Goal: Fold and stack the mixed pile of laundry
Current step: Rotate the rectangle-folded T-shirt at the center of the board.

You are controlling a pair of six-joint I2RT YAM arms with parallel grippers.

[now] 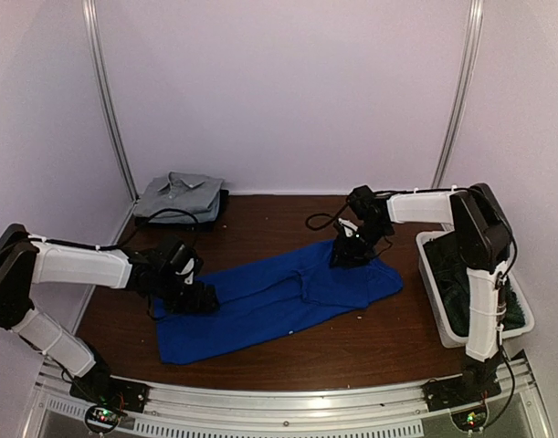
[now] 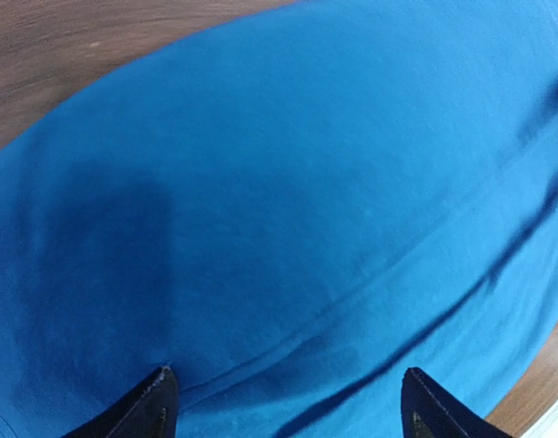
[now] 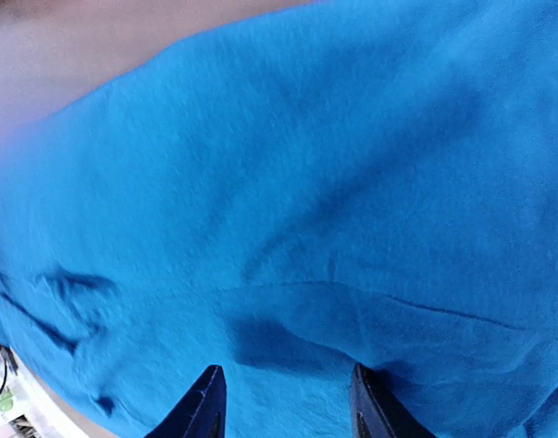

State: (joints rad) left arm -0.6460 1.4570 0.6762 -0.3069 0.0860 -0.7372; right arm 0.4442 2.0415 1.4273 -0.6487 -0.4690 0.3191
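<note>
Two sets of jaws are over the royal-blue piece, which lies spread out across the middle of the bench.

Your left jaws are at its left end, down low over the cloth. The left wrist view shows them spread wide, one dark fingertip in each lower corner, with creased blue cloth between them and nothing pinched.

Your right jaws are over the far right part of the same piece. In the right wrist view the fingertips are only about half spread, over a creased, slightly blurred stretch of blue. A fold shows between them, and you cannot tell from here whether the tips touch the cloth.

Only the top view shows you the rest of the laundry. A folded light grey shirt sits on a dark piece at the far left corner. A dark green-black piece lies in the white bin on the right, partly behind your right arm.

The wrist views alone show how far the jaws are open. The left one also catches bare wood beyond the cloth's edge.
</note>
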